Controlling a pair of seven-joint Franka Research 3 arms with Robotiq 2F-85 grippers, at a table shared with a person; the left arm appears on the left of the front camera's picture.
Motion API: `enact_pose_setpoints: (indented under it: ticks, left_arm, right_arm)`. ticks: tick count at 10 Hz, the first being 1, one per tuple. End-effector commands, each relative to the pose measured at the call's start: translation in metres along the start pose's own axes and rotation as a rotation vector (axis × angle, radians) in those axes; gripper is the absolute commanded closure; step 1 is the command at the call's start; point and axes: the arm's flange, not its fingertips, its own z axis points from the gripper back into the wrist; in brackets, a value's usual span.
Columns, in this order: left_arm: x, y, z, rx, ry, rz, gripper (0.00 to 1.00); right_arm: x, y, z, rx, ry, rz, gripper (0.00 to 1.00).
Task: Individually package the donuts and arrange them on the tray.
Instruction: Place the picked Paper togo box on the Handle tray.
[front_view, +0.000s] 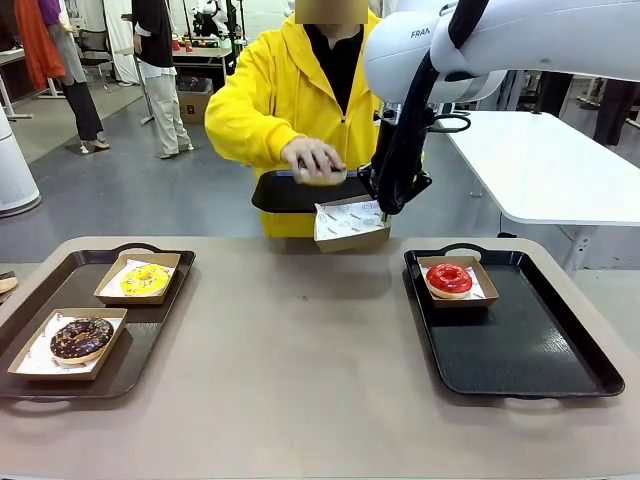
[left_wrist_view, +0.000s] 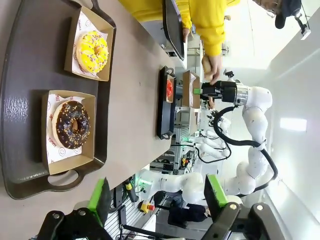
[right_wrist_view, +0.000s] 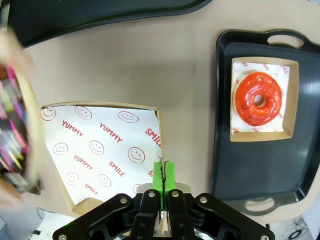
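My right gripper (right_wrist_view: 163, 172) pinches the empty box (right_wrist_view: 100, 150) rim, waiting; person's hand (front_view: 312, 160) loads a donut (front_view: 320, 177), then tray (front_view: 530, 350). Left gripper (left_wrist_view: 157, 197) idle, spread.

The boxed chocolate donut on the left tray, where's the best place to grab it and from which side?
Probably by the box, not the icing. The chocolate donut sits in a shallow open cardboard box on the left tray. Its thin upright walls suit a pinch from above; the open left gripper could likely straddle the wall facing the table's middle, which has open tray beside it.
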Motion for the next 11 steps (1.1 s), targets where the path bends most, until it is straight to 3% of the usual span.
enact_pose_setpoints:
  ticks: [1, 11]
  left_arm:
    - [-0.0018, -0.0003, 0.0011, -0.001, 0.0, -0.001, 0.02]
    - [-0.0018, -0.0003, 0.0011, -0.001, 0.0, -0.001, 0.02]
  right_arm:
    - [-0.0015, -0.0008, 0.0012, 0.0, -0.002, -0.017, 1.0]
    - [-0.0015, -0.0008, 0.0012, 0.0, -0.002, -0.017, 1.0]
